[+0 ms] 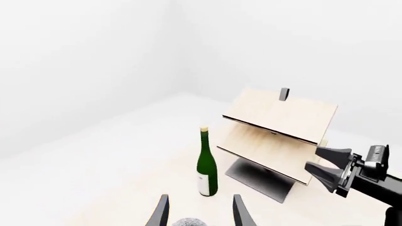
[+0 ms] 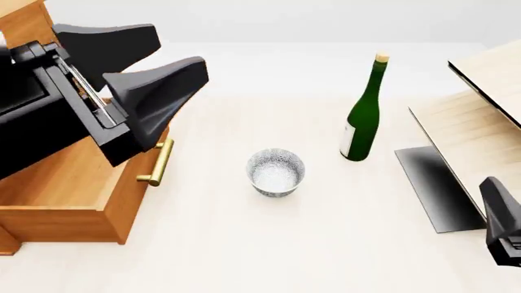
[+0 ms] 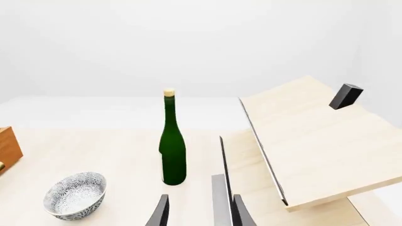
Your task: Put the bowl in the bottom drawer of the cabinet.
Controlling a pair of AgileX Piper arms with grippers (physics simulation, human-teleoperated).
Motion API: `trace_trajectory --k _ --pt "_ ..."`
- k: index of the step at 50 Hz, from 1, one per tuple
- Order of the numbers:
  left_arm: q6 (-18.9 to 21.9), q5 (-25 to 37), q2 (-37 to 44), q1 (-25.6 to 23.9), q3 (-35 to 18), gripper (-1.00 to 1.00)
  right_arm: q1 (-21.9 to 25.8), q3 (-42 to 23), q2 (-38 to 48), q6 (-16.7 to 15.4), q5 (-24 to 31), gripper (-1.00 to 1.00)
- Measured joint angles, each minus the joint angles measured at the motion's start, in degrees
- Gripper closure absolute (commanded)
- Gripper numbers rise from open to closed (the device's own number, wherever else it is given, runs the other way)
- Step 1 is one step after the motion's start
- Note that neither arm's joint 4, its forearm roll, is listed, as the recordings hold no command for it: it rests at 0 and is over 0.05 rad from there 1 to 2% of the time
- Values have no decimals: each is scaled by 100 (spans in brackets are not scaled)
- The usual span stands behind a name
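Note:
The speckled white bowl (image 2: 276,173) stands upright on the table mid-scene, with nothing gripping it. It shows too in the right wrist view as the bowl (image 3: 75,194), and its rim (image 1: 190,222) peeks between my left fingers. My left gripper (image 2: 175,52) hovers open above the bottom drawer (image 2: 73,195), left of the bowl and well above it. That drawer sticks out from the cabinet (image 2: 21,24), its brass handle (image 2: 158,162) facing the bowl; my left arm hides most of its inside. My right gripper (image 3: 201,214) is open and empty, low at the right, apart from the bowl.
A tall green bottle (image 2: 364,116) stands right of and behind the bowl. Pale wood furniture (image 2: 480,116) with a dark panel (image 2: 431,183) fills the right side. The right gripper (image 1: 312,160) crosses the left wrist view in front of that furniture.

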Motion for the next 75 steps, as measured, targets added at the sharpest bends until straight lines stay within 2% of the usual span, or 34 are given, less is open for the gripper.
trace_trajectory --k 23,51,75 --pt "-55 625 1501 -7 -1178 -100 0 0 0 0 0 -100" --pt "143 1343 2788 271 -2187 -100 -5 -10 -78 -1 85 -100" --pt "-458 1653 3635 407 -2625 -100 -10 -11 -100 -1 109 -100"
